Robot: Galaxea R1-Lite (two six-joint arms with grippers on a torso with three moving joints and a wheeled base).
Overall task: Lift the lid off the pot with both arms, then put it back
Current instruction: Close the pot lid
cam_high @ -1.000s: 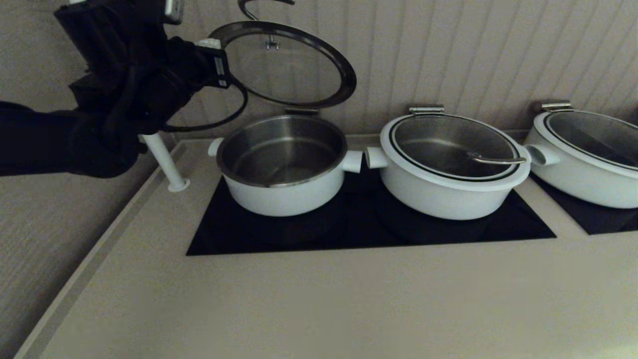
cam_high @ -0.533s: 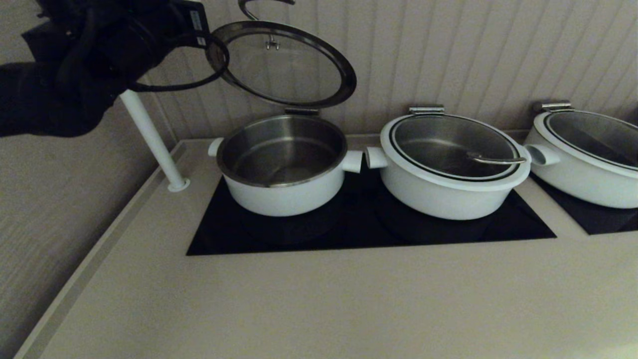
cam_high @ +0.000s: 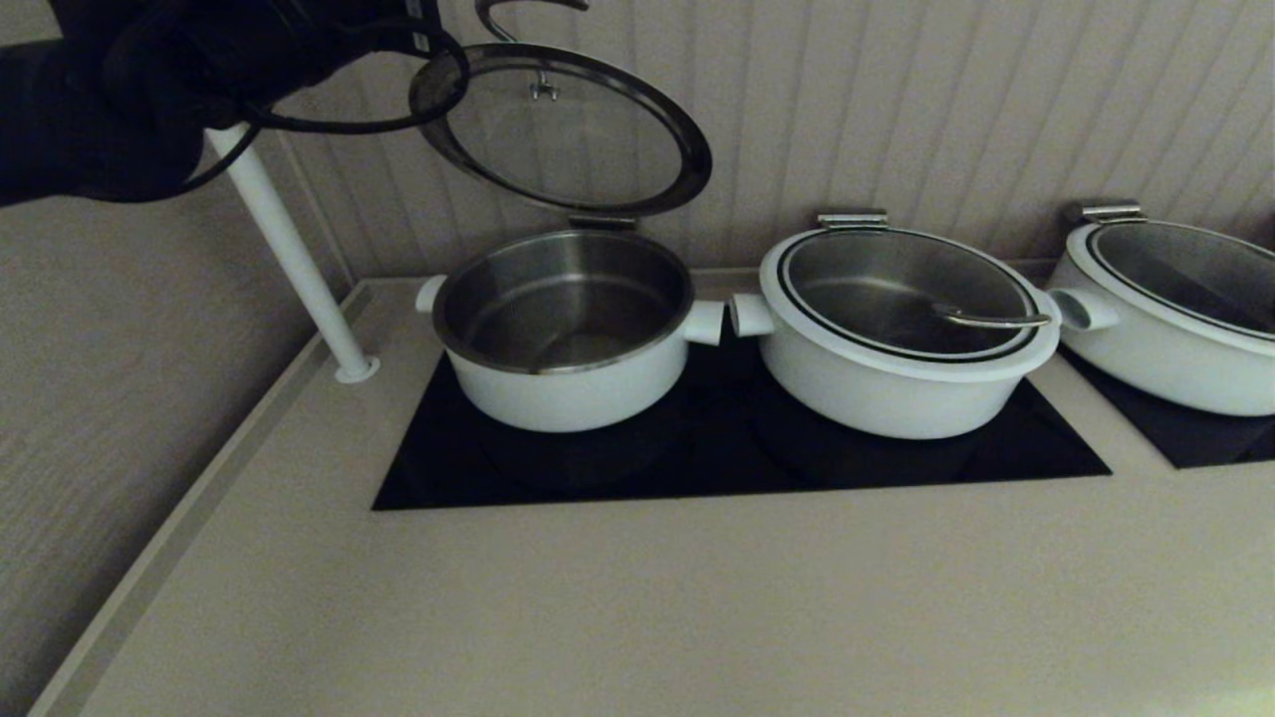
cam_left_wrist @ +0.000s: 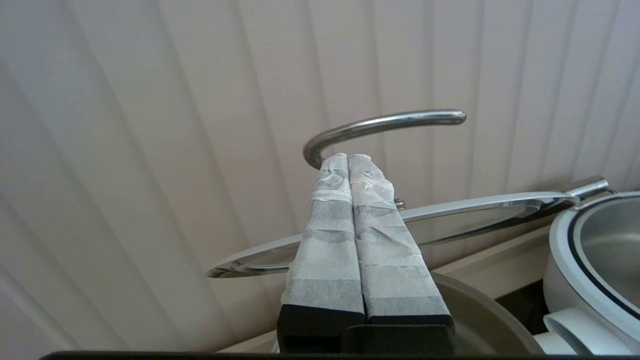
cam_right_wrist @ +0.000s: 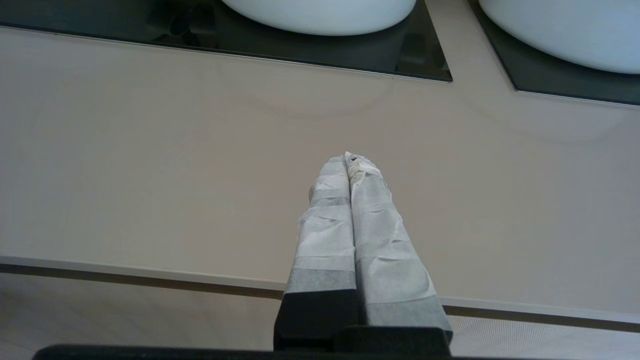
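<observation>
Now the lid stands tilted open on its rear hinge above the pot, glass underside facing forward, its looped handle sticking out toward the wall. The left claw sits just beside the bend of that handle, tips at or against the steel; its taped fingers are pressed together with nothing between them, so clenched and empty. The lid lies just below and beyond the tips. Judged step: lid is up, replacing it is pending. The next move likely calls for nudging or hooking the handle so the lid swings down onto the pot rim, slowly, since the hinge may let it drop.

The right claw is parked well away, clenched and empty, low over the counter near its front edge.

Beyond: black hob, second pot with lid shut, third further off. Ribbed wall behind; white post below the left claw.
</observation>
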